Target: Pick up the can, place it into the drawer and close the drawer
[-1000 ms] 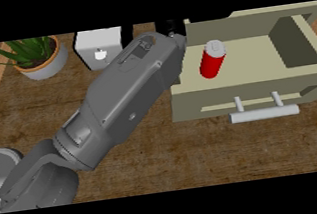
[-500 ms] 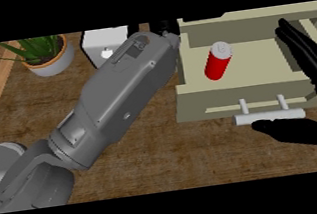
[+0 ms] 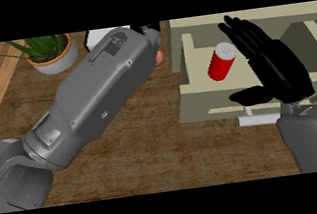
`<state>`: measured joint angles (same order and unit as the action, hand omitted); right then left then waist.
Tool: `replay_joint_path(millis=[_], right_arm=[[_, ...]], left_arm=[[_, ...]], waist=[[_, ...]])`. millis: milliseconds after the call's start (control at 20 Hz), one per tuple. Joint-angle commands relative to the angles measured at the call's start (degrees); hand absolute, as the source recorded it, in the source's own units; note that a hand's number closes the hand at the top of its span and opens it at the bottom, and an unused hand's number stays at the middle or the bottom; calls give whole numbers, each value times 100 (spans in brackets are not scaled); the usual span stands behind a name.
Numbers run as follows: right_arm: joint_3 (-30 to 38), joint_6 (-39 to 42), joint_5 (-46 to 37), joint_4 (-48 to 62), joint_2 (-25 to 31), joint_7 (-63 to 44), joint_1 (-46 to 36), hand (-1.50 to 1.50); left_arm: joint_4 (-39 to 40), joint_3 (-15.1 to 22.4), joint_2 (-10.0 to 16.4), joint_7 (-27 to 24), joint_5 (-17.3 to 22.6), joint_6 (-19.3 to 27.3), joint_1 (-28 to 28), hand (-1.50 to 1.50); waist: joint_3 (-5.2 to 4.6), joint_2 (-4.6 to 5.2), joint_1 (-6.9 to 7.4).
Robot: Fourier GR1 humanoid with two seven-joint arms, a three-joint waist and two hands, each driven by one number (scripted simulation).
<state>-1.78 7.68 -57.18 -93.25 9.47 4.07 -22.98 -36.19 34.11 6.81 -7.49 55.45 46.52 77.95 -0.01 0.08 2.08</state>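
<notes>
Red can (image 3: 220, 64) sits inside the open drawer (image 3: 208, 106), left part. Long axis runs approx up-down in view, white end toward top, leaning a bit right. Right hand (image 3: 279, 65) just beside it, fingers straight and spread, holding nothing. Left hand (image 3: 145, 28) mostly hidden behind forearm (image 3: 93, 100); grip can't tell.

Looks bright and even all over. Looks darker inside the drawer (image 3: 313, 40) at the upper right, with soft shade by its walls. Shines pale along the grey left forearm (image 3: 94, 102). Shows nearly flat black on the right hand (image 3: 280, 70).
</notes>
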Motion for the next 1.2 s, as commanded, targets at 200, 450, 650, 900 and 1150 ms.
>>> replay_joint_path(millis=[200, 450, 650, 900, 1150], right_arm=[[-139, -1166, -998, 2373, -322, -58, -1203, -150], [109, -2195, -1191, 3791, -346, 289, -1389, -150], [373, -2665, -1393, 4759, -145, 291, -1869, -150], [460, -3603, -1601, 5507, -309, 329, -1946, -150], [762, -3991, -1629, 6340, -297, 231, -2821, -150]], left_arm=[[-431, -115, 400, 67, -296, 49, -391, -150], [-875, -101, 954, 527, -404, -78, -602, -150], [-1499, -76, 1068, 559, -506, 50, -987, -150], [-1863, -26, 1312, 1004, -601, 131, -961, -150], [-1792, -233, 1394, 993, -625, 0, -989, -150]], waist=[[3, 25, -35], [7, 33, 13], [6, 29, 77], [10, 31, 75], [12, 112, 130]])
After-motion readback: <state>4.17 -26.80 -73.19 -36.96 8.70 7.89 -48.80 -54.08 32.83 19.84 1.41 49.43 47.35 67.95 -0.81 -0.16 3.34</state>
